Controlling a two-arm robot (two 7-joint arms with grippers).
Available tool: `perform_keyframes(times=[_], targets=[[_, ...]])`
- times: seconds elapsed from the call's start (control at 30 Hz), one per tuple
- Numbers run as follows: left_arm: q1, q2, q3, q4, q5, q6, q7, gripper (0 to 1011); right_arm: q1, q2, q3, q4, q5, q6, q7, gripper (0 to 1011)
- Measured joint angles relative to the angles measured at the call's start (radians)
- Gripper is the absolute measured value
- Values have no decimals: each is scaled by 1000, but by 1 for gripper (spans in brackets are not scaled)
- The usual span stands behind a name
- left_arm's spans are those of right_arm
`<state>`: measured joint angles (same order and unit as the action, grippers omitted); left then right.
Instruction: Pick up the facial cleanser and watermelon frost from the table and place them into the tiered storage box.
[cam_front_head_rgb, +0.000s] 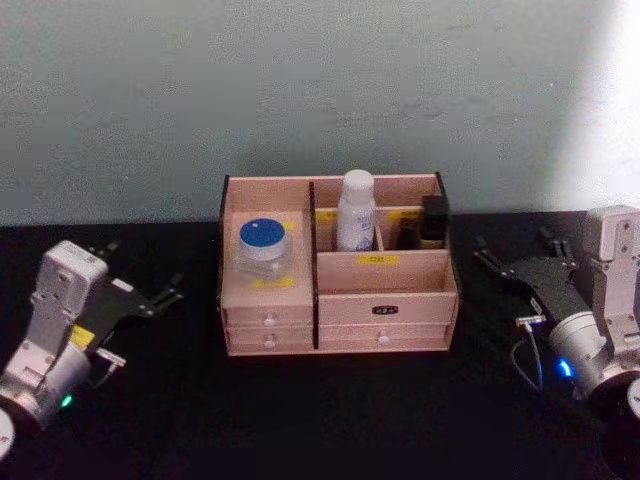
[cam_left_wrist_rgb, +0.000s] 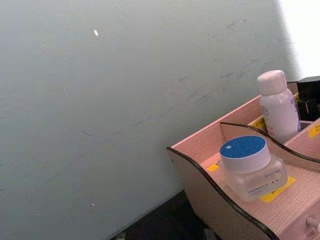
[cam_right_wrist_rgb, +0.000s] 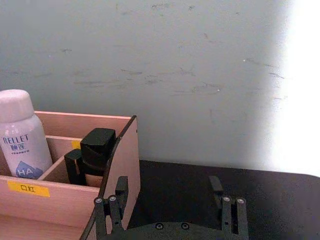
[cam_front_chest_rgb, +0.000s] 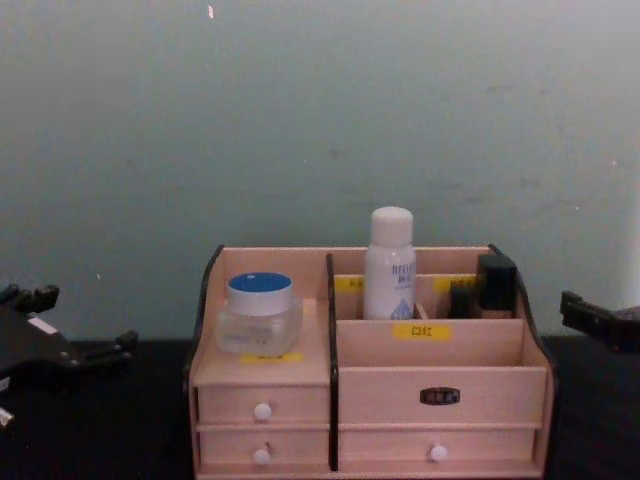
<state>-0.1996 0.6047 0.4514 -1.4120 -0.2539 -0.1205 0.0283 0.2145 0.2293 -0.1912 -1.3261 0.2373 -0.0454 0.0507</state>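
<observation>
Standing at the middle of the black table (cam_front_head_rgb: 330, 420), close to its back edge and the pale green wall (cam_front_head_rgb: 300, 80), the tiered storage box (cam_front_head_rgb: 385, 285) is the largest thing in view: light wood with dark edges, yellow labels, and two rows of small drawers with white knobs across its front. Its left section is a raised shelf above two drawers; its right section steps up from a long front compartment to smaller ones at the back.

Next in size, the two arms flank the box, both well apart from it. The left gripper (cam_front_head_rgb: 150, 292) hangs over the table toward the left edge, its black fingers spread and holding nothing. The right gripper (cam_front_head_rgb: 512, 262) hangs toward the right edge, fingers likewise parted and empty; the right wrist view shows the two fingers (cam_right_wrist_rgb: 111, 210) standing apart beside the box's right wall.

On the left shelf sits a clear jar with a blue lid (cam_front_head_rgb: 264, 247), upright on a yellow label. In a back compartment of the right section a white bottle (cam_front_head_rgb: 356, 212) stands upright, blue print on its front. At the back right corner of the box are two small black containers (cam_front_head_rgb: 433, 220), one taller than the other, just beside each other.
</observation>
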Motion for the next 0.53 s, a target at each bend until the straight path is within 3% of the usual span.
perform_keyframes(times=[0.53], targets=[[0,0,0,0,0,0,0,1001,0,0,0,0,0,0,0,1003]])
